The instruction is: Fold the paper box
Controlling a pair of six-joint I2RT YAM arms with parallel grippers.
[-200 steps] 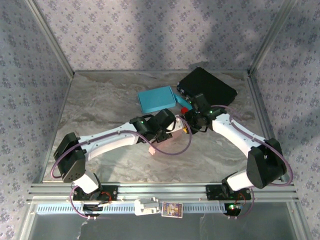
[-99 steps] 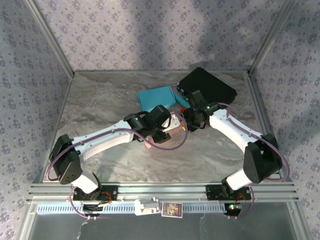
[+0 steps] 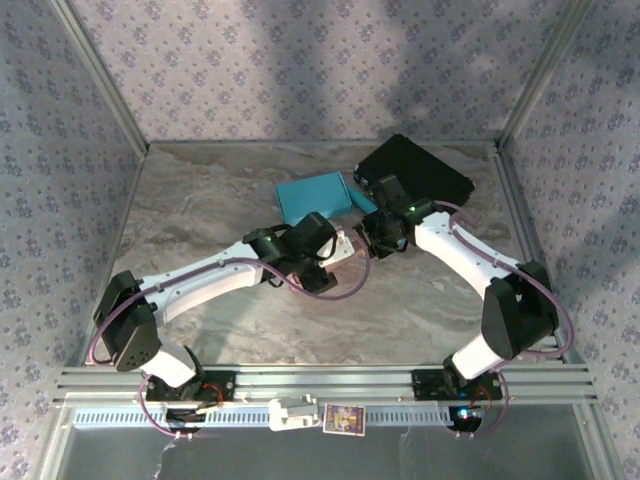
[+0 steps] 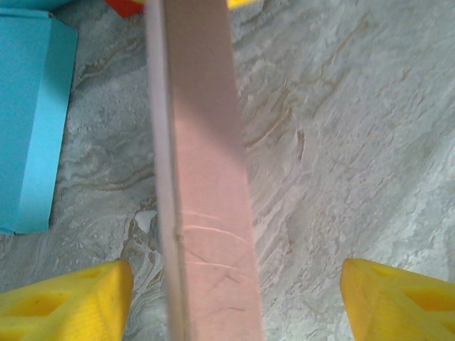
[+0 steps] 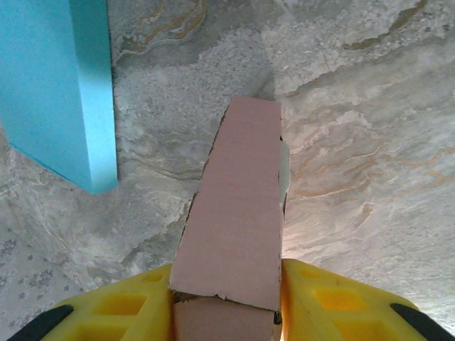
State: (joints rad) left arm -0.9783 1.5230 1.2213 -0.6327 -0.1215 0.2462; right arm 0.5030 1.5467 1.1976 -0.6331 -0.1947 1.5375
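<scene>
The left tool (image 4: 229,307) stands wide, its yellow fingers (image 4: 67,302) well clear on either side of the pink paper box (image 4: 206,177) and touching nothing; a blue box (image 4: 28,121) lies on the table (image 4: 355,142) just to that side; the pink paper box itself is held edge-up over the middle of the table, between the two arms, a long flat strip of card with faint creases across it; the right tool (image 5: 227,307) is closed on its near end, pads pressed to both flat faces; to my eye the card is light and thin, stiff along its panels but ready to buckle at the scored lines, and its ragged edge suggests it tears easily; I would pinch it across a flat panel close to a crease, gently, never on a loose flap.
</scene>
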